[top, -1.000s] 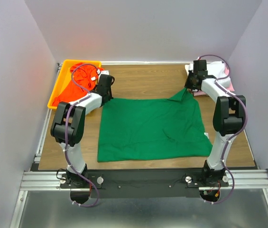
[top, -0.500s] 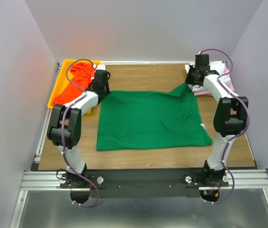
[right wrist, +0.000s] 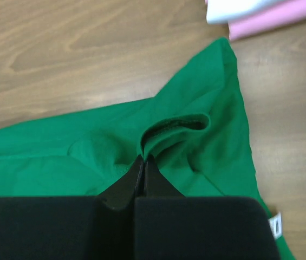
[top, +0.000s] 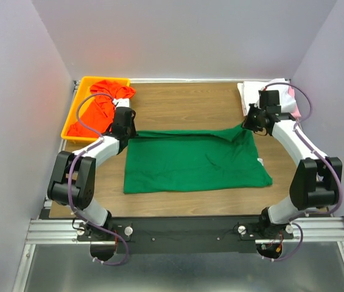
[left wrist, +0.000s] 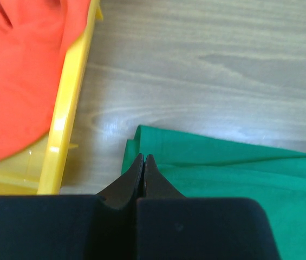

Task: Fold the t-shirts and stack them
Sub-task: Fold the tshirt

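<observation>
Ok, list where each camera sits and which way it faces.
Top: above, behind the bases, looking down at the table; left arm, right arm show.
Left wrist: looks down past the shut left hand at green shirt, tray.
Right wrist: looks down past the shut right hand at green shirt, pink shirt.
All three share the green shirt.

This is a robotics lab, a small test cell rather than a home or shop. Plain pale panels [top: 13, 91] box in a wooden tabletop [top: 184, 100] on the left, right and far sides. A bare aluminium rail [top: 38, 230] runs along the near edge, and the left arm [top: 101, 146] and right arm [top: 293, 137], both white and black, are bolted there. A yellow plastic tray [top: 74, 118] sits at the far left.
</observation>
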Available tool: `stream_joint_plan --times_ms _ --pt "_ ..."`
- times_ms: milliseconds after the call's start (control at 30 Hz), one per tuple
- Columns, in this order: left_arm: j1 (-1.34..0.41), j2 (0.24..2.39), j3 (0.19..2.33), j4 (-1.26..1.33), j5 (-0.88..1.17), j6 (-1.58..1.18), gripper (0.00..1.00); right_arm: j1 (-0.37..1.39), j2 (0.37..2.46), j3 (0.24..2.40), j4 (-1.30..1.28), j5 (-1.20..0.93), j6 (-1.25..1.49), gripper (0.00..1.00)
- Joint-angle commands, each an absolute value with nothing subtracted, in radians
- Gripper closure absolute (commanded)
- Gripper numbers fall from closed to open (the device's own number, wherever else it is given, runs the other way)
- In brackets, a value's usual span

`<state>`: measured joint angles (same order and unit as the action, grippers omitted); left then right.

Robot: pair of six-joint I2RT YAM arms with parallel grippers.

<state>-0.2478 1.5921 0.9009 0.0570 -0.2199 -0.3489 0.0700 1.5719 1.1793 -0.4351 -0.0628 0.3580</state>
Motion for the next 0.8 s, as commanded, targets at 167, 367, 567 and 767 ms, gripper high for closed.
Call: stream_joint_plan --times_ms 167,367,567,767 --pt "-0.242 1.473 0.787 0.107 -0.196 -0.356 1.00 0.067 1.387 1.020 -0.498 -0.066 0.387 1.00" --pt "-0.250 1.447 0.755 0.120 -0.166 -0.357 1.00 0.067 1.281 0.954 -0.532 -0.055 0.403 1.00" --pt "-0.253 1.427 0.735 0.092 -0.149 -0.393 1.00 0.067 1.213 0.911 -0.572 -0.046 0.416 0.99" --pt "-0.253 1.387 0.695 0.083 -0.149 -0.419 1.00 0.069 1.172 0.874 -0.597 -0.054 0.420 1.00"
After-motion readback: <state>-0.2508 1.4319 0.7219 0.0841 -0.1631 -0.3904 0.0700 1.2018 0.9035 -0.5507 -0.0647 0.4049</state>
